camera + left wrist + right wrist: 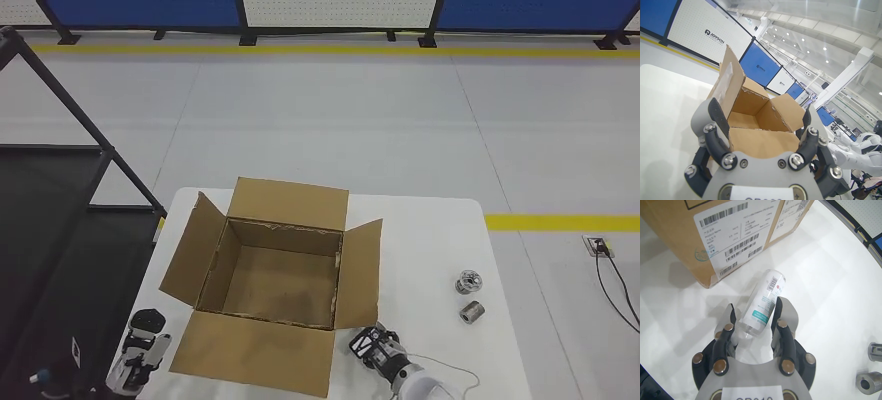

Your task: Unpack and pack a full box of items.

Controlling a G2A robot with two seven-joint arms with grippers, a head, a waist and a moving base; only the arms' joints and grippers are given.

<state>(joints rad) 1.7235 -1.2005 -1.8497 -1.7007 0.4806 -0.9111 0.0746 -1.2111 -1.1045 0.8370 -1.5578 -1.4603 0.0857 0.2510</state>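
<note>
Beside box (674, 241), right jaws closing on clear bottle (764, 298), near end partly hidden; left jaws apart.

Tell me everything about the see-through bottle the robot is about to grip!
The bottle is a clear, round tube, maybe plastic, with a white label, a teal band, a barcode and a small red mark. The right tool is closing on one end, a finger on each side. It lies on the white table, its free end pointing at a corner of the cardboard box without touching it.
</note>
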